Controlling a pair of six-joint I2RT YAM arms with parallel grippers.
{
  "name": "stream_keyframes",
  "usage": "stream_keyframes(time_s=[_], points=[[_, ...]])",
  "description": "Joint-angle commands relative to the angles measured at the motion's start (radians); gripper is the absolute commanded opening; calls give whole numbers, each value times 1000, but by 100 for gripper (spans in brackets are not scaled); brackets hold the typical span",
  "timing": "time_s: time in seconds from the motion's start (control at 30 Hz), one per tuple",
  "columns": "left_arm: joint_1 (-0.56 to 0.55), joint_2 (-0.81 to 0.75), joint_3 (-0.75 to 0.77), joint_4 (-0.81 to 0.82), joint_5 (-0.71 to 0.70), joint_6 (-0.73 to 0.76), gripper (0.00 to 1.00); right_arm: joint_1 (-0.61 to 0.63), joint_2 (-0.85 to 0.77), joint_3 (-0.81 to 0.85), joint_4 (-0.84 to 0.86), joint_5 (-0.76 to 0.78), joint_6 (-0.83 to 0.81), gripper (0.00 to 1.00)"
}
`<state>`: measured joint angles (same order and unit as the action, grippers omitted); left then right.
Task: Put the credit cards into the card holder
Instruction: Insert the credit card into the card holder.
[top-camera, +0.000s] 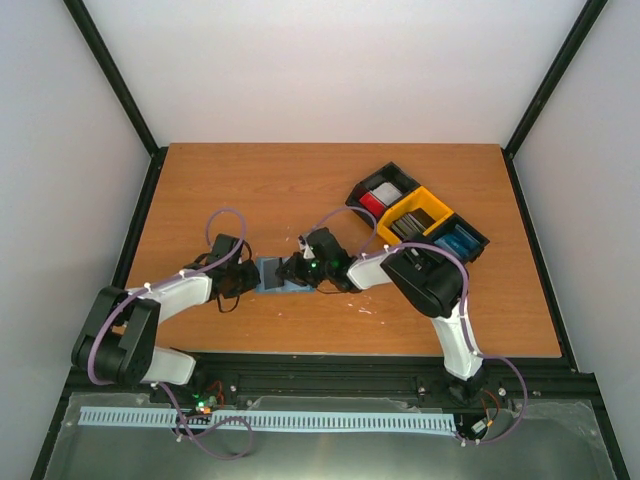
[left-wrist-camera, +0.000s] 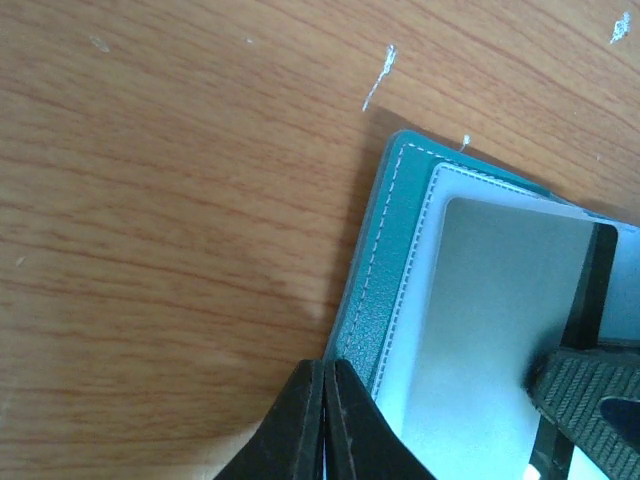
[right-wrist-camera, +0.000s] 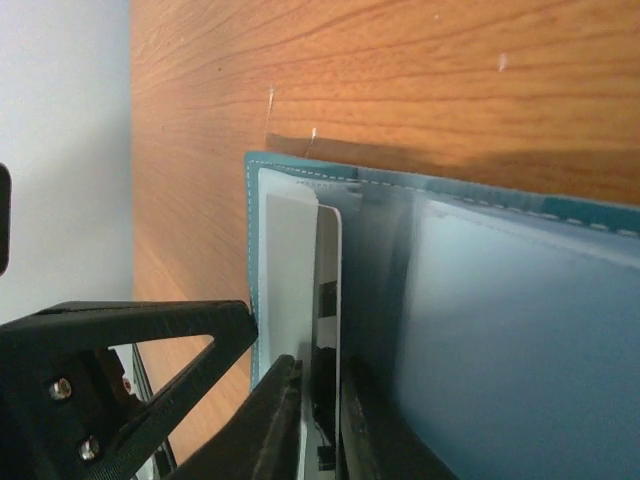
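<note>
A blue-grey folding card holder with clear inner pockets (top-camera: 270, 274) is laid open on the brown wooden table (top-camera: 300, 190), between the two grippers. The left gripper (left-wrist-camera: 325, 425) is seen fully closed, pinching the holder's stitched edge. A pale grey plastic credit card (left-wrist-camera: 500, 300) is lodged partway in a clear pocket. The right gripper (right-wrist-camera: 315, 420) is set over the card's free end, its jaws barely apart; whether the card is gripped cannot be told. A black-and-yellow compartment tray (top-camera: 428, 192) is placed well apart.
</note>
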<state>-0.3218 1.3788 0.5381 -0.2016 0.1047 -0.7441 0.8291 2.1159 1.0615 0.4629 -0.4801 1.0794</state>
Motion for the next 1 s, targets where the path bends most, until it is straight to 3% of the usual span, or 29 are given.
stream_keyframes(time_s=[0.0,0.27,0.6,0.8,0.97], points=[[-3,-25,-6,1,18,18,3,21,-48,11,-135,95,-57,16],[-3,-28,2,13,63,36,3,24,-92,57,-324,170,-118,39],[-3,-4,-2,33,138,54,3,52,-70,162,-497,219,-196,42],[-3,10,-7,48,81,9,1,106,-24,287,-716,372,-242,40],[-3,19,-28,64,103,-7,1,118,2,315,-745,382,-252,46]])
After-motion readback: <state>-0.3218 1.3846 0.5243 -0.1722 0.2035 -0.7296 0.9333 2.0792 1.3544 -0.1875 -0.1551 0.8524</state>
